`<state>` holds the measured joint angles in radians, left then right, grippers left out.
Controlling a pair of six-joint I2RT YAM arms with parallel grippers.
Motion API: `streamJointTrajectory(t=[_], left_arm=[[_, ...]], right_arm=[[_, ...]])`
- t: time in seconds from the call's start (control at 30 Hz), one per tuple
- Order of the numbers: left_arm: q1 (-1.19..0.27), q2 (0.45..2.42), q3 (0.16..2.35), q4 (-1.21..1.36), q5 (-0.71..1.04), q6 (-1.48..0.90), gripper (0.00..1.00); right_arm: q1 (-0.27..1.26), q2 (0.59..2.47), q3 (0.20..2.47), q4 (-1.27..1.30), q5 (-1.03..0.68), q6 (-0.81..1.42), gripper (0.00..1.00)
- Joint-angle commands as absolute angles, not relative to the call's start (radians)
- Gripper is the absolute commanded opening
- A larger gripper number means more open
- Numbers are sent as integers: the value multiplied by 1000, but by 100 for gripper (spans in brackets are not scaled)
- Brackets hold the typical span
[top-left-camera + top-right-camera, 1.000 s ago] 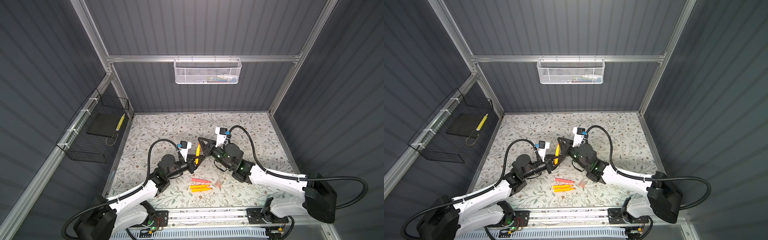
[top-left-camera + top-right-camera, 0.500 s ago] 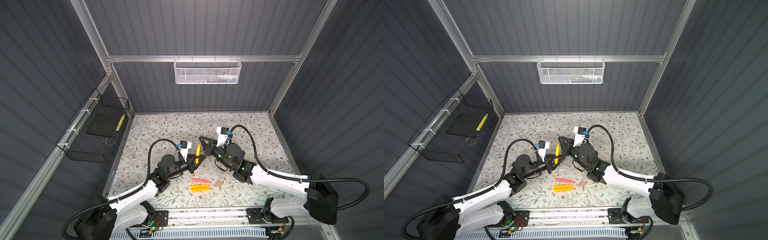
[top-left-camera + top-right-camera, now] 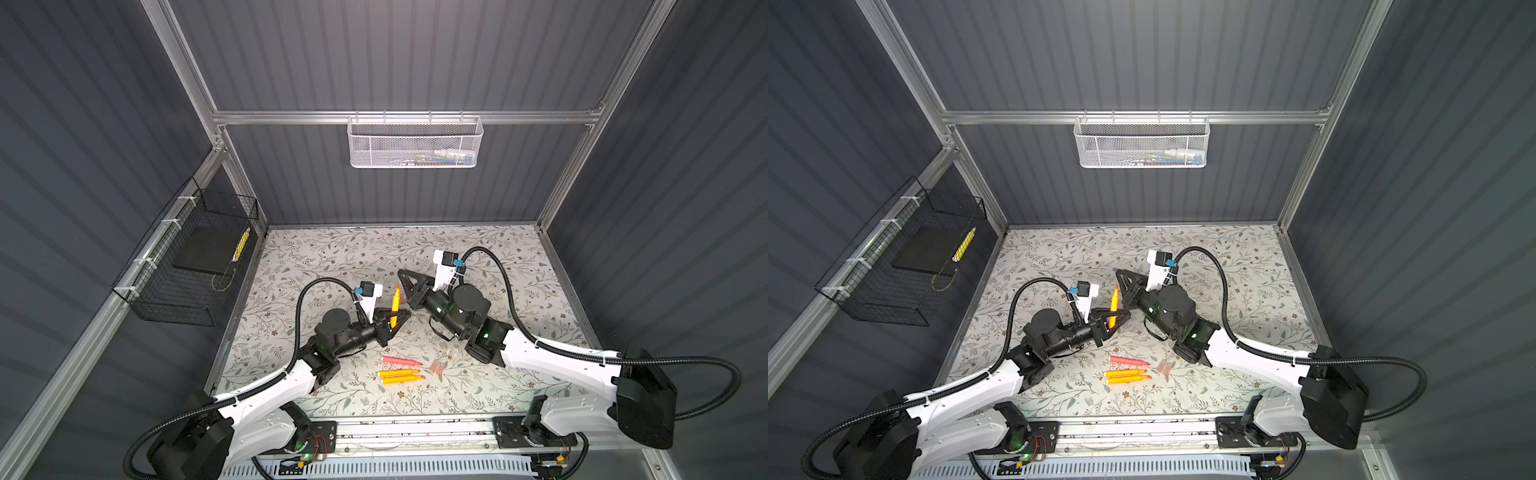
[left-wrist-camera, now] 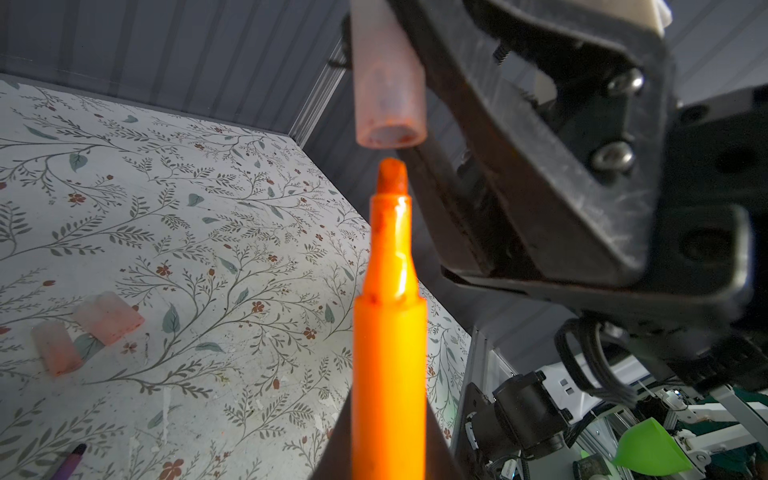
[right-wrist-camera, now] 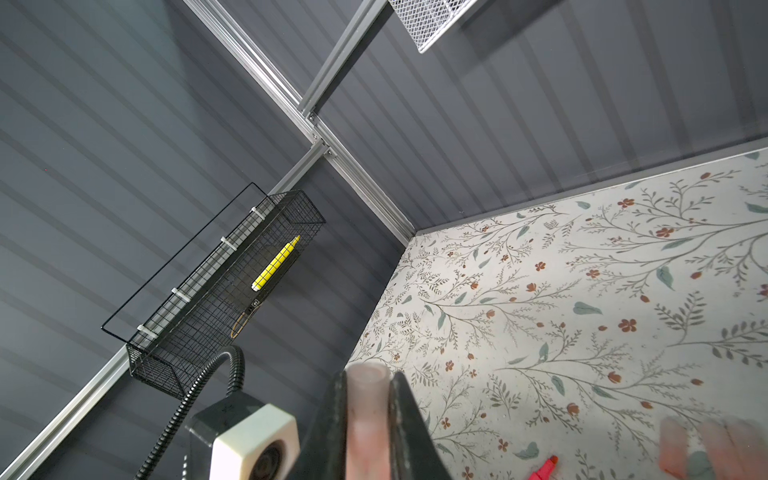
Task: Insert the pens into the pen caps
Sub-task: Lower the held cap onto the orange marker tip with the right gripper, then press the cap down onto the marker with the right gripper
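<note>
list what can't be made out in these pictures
white mesh basket contents, both top views: too small, behind mesh
red pen, left wrist view: cut off by frame edge
loose caps, right wrist view: blurred
held cap, right wrist view: sides hidden by right claw

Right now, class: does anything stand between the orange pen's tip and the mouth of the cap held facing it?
Nothing visible does. The orange pen aims its tip at the cap mouth across a small clear gap; not yet inserted.
</note>
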<state>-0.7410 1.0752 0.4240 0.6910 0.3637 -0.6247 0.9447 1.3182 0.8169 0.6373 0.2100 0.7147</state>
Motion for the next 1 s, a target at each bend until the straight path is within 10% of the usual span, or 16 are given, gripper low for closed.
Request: streamJointTrajectory(t=[0.0, 0.97], left_arm=[[-745, 1057, 424, 687, 369, -603, 0], [-744, 1025, 456, 655, 288, -629, 0]], right_arm=[[948, 1315, 844, 637, 220, 700, 2], [1022, 1291, 643, 791, 186, 728, 1]])
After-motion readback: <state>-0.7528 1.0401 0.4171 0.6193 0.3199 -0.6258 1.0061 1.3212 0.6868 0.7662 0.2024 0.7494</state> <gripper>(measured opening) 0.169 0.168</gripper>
